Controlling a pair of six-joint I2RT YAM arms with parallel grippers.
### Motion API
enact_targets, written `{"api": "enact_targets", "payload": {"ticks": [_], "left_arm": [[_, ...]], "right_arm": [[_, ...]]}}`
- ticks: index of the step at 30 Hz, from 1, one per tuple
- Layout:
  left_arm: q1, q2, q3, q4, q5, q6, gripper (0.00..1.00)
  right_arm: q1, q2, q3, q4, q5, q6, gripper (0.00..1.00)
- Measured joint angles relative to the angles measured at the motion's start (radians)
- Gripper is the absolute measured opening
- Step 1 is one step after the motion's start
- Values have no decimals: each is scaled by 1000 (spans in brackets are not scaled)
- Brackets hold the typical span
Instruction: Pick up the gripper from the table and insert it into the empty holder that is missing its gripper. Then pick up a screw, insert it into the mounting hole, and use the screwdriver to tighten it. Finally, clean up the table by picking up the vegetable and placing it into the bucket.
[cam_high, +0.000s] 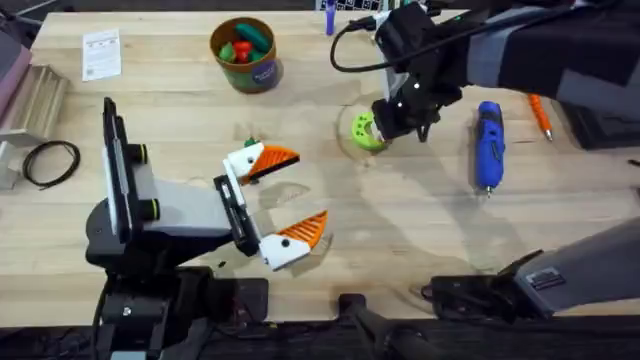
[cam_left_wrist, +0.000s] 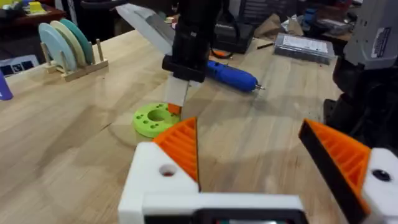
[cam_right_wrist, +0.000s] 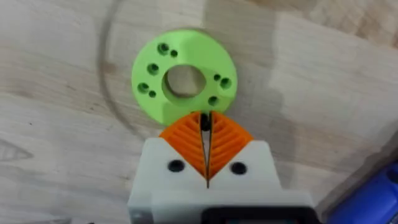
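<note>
Where ribbed orange fingers (cam_right_wrist: 206, 146) meet, a green ring (cam_right_wrist: 183, 79) lies.

Bare tabletop (cam_high: 400, 215) between green disc (cam_high: 366, 130) and blue screwdriver (cam_high: 489, 145)

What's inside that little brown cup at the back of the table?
The cup holds a heap of red and green toy vegetables, showing above its rim. Whatever lies beneath them, and the cup's bottom, is covered.

Right gripper (cam_right_wrist: 206, 146) pointing down, orange pads pressed together, left gripper (cam_high: 285, 196) low, pads spread wide
</note>
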Motion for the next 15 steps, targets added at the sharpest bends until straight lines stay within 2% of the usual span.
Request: {"api": "enact_targets", "payload": {"ticks": [4,7,15], "left_arm": [[0,0,0,0,0,0,985],[0,0,0,0,0,0,985],[0,0,0,0,0,0,985]], "right_arm": [[5,-16,12,-87,-1,0,6],[8,-45,71,-178,-3,0,6],[15,-104,455,-488,-2,-29,6]]}}
